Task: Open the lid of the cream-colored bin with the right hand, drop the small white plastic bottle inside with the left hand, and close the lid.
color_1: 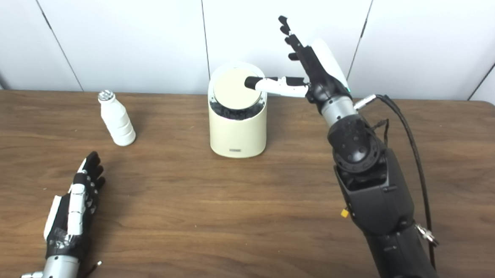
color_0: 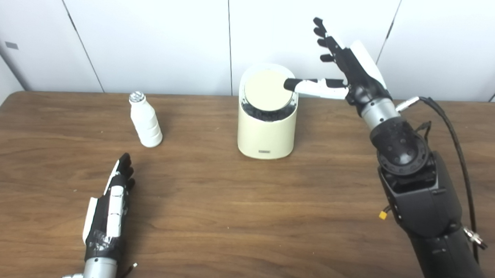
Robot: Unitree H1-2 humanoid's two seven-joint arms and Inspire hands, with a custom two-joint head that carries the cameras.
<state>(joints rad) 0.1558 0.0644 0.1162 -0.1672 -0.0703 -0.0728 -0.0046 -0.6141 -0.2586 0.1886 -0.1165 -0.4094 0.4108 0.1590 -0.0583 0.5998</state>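
The cream-colored bin (color_0: pixel 266 135) stands at the middle back of the table. Its round lid (color_0: pixel 268 90) is closed, with a dark band showing below its front edge. My right hand (color_0: pixel 347 70) is raised beside the bin on the right, open, fingers spread upward and the thumb reaching left onto the lid's right edge. The small white plastic bottle (color_0: pixel 145 119) with a silver cap stands left of the bin, leaning slightly. My left hand (color_0: pixel 109 210) lies open and flat on the table, well in front of the bottle and holding nothing.
The brown wooden table (color_0: pixel 243 223) spreads across the view, its back edge against white wall panels (color_0: pixel 151 32). A black cable (color_0: pixel 455 141) loops along the right forearm.
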